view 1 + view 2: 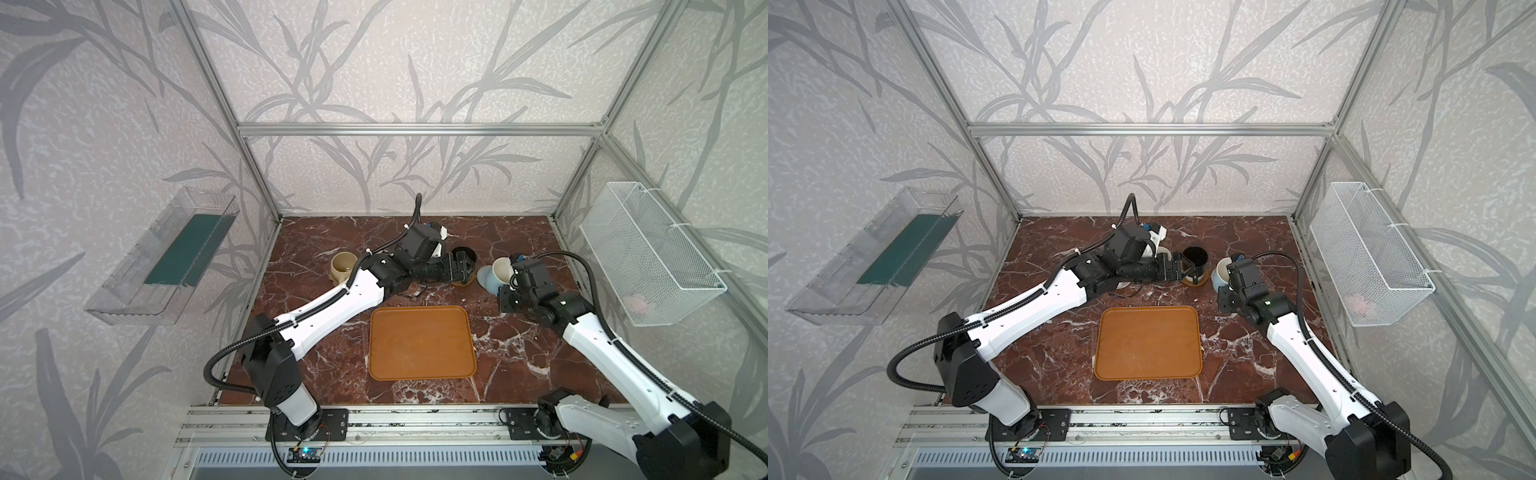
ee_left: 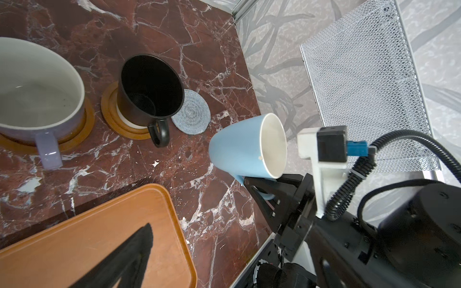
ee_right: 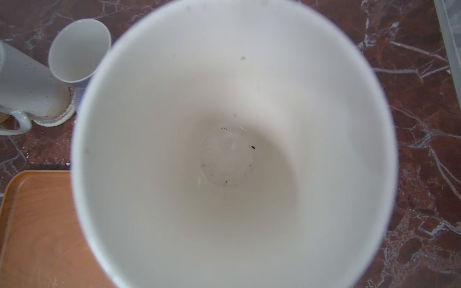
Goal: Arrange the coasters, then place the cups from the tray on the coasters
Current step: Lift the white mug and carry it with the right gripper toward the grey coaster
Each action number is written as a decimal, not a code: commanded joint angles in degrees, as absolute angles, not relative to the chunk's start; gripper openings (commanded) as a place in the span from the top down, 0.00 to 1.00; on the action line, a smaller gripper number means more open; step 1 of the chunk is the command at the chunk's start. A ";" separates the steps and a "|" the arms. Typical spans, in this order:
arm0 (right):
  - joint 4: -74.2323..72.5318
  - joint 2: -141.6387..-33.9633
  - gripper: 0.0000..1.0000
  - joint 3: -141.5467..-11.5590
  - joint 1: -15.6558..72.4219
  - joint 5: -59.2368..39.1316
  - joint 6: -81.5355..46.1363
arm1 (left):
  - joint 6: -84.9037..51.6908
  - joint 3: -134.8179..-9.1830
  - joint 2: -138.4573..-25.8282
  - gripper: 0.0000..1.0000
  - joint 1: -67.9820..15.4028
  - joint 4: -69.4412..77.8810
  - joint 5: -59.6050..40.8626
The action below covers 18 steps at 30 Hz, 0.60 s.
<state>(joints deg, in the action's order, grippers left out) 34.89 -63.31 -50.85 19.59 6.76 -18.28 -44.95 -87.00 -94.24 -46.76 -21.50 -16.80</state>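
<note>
While the right gripper [image 2: 258,190] clamps its fingers on the handle of the light blue mug [image 2: 239,149], the orange-brown tray [image 1: 419,345] lies bare at the centre of the red marble tabletop [image 1: 519,353], as both top views show. The mug is tilted, its white mouth turned towards the right wrist camera, whose view it almost fills. It is held near the grey-blue woven coaster [image 2: 192,113] but not on it, and whether its base touches the marble cannot be told.

That coaster lies flat and uncovered, its edge just beside the black mug [image 2: 149,92], which stands upright on a brown wooden disc [image 2: 109,109] with its handle free. Next to it, the lavender mug [image 2: 37,94] sits on the second wooden disc [image 2: 87,119].

The left gripper [image 1: 466,270] reaches across the middle to the black mug's side, its jaws spread wide and holding nothing. One dark finger [image 2: 129,259] shows in front of the tray in the left wrist view.

Elsewhere on the marble, the white mug [image 3: 27,82] stands on the cream woven coaster [image 3: 66,112]. The squat beige mug [image 1: 343,266] stands upright at the far left, behind the left arm; what lies under it is too hidden to tell.
</note>
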 commanded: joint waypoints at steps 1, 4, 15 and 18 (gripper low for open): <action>29.71 -65.28 1.00 -53.48 17.00 4.09 -16.91 | -44.34 -90.51 -97.12 0.01 -47.04 -22.40 -17.66; 28.07 -67.89 1.00 -53.83 14.60 2.98 -16.73 | -44.04 -93.25 -99.87 0.01 -47.02 -22.66 -18.48; 26.96 -78.48 1.00 -59.58 10.68 3.11 -14.50 | -42.63 -100.90 -107.32 0.01 -47.11 -23.23 -19.49; 26.81 -81.68 1.00 -61.36 10.13 3.08 -13.80 | -42.63 -101.43 -108.34 0.01 -47.11 -19.76 -21.91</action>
<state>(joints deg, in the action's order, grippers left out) 30.61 -80.51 -58.11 10.68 2.90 -15.31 -43.68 -99.33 -107.55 -46.87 -22.31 -19.79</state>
